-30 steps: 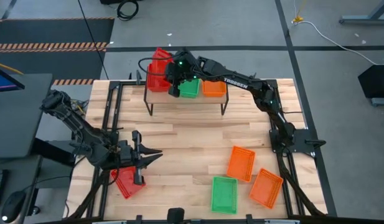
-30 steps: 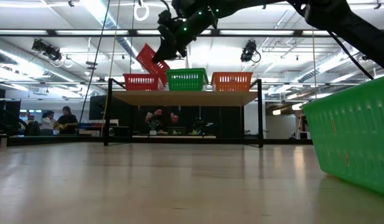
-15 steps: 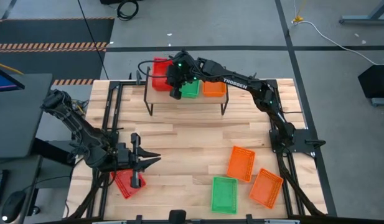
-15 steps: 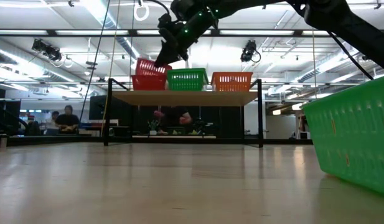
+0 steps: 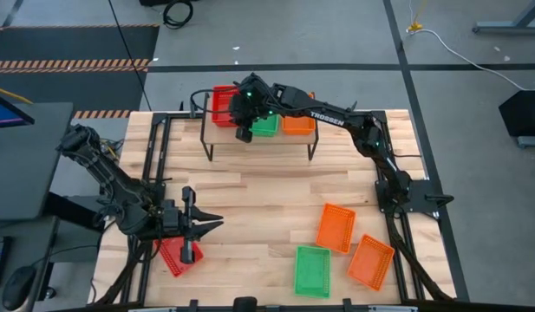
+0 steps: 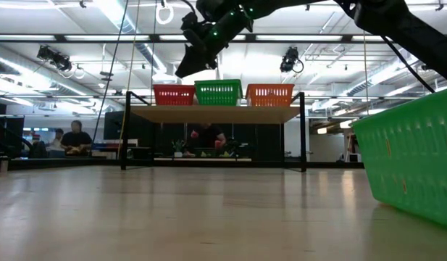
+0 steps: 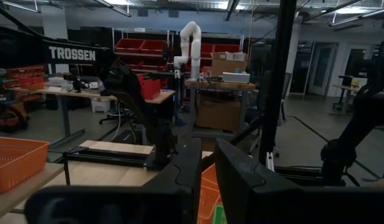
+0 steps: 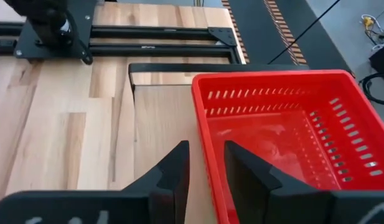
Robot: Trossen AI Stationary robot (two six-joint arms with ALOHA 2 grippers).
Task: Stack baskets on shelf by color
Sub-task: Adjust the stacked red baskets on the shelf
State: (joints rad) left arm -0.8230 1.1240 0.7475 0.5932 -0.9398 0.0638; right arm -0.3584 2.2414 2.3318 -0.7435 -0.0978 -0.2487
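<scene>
High view. The shelf (image 5: 258, 137) stands at the upper centre of the frame, with three piles in one row, one per colour: a red basket (image 5: 221, 102) at its left end, a green basket (image 5: 265, 126) in the middle, an orange basket (image 5: 296, 124) at the right. The right gripper (image 5: 242, 117) hangs above the gap between red and green. The left gripper (image 5: 194, 232) sits at the lower left of the frame, high above a loose red basket (image 5: 175, 256); that position is too high for a pickup of the remaining red. Loose at the lower right: two orange baskets (image 5: 336, 227), (image 5: 371, 261) and one green (image 5: 312, 270).

Low view. The three piles stand level and side by side on the shelf top at upper centre. The right gripper is above the red pile, clear of it. A green basket fills the right edge.

Left wrist view. The left fingers (image 7: 187, 168) stand slightly apart with nothing between them.

Right wrist view. The right fingers (image 8: 173, 168) are parted and empty. The red basket rests flat on the shelf, its rim just beside one fingertip; the grip appears released, judging by the level seating.
</scene>
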